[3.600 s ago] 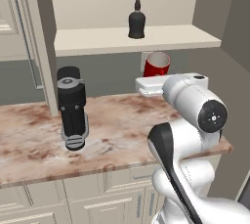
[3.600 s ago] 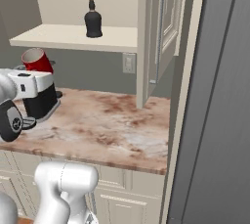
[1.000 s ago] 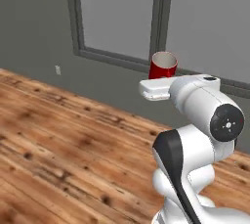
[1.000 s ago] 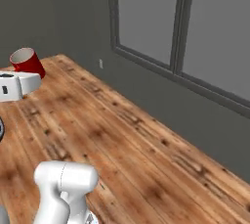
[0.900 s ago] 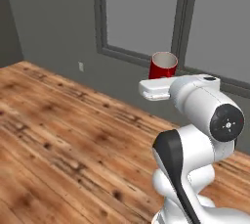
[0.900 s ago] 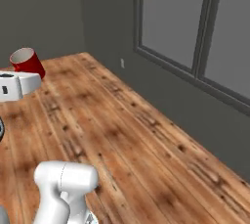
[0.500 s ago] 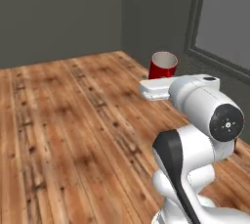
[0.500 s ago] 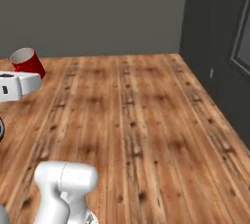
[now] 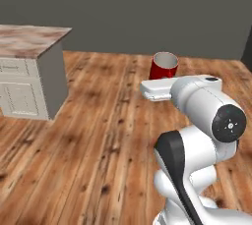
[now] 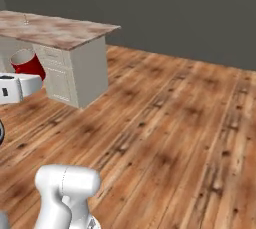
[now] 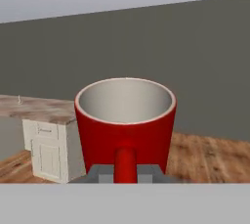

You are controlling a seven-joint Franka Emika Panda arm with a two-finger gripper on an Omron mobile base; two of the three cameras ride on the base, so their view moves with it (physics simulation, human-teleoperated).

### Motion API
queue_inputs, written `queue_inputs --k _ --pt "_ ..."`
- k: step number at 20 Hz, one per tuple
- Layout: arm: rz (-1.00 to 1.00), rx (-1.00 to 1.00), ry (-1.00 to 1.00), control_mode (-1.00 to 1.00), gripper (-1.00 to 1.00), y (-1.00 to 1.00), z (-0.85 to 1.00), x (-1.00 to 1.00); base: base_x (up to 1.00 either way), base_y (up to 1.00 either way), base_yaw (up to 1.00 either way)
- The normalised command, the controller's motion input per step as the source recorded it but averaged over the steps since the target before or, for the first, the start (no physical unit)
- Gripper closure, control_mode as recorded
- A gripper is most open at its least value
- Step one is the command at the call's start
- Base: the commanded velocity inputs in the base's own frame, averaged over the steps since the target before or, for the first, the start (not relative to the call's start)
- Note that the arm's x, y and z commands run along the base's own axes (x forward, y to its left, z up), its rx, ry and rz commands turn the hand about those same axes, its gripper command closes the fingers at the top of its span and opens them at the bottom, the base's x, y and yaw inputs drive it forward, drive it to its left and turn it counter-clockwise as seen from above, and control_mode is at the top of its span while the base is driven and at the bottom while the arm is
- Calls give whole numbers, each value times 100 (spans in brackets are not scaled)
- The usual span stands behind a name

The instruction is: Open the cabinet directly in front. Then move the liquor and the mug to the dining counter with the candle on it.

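My gripper (image 11: 125, 168) is shut on the handle of the red mug (image 11: 126, 120), which stands upright and empty in front of the hand. From the base cameras, the mug (image 9: 164, 66) rides at the end of the white hand, above the wooden floor, and it appears again as the mug (image 10: 27, 63) at the left. The dining counter (image 9: 27, 40), marbled reddish-brown over cream fronts, stands to the left. On the dining counter (image 10: 60, 30) a thin candle (image 10: 26, 19) stands far back; the candle (image 11: 18, 100) is tiny in the hand view. The cabinet and the liquor are out of view.
Wooden plank floor (image 9: 98, 135) stretches between me and the counter's cream end panel (image 10: 90, 73). A dark grey wall (image 9: 147, 13) closes the room behind. My own white arm (image 9: 202, 121) fills the lower right of the left base view.
The whole scene has shifted as the base moved: the windowed grey wall has gone and the dining counter has come into view. The mug stays in my shut gripper.
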Motion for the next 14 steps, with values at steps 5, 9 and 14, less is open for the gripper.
queue_inputs --k 5,9,14 --pt "0 0 0 100 100 0 0 0 -17 0 79" --pt "0 0 0 100 100 0 0 0 -16 0 47" --pt "0 0 0 100 100 0 0 0 52 28 -11"
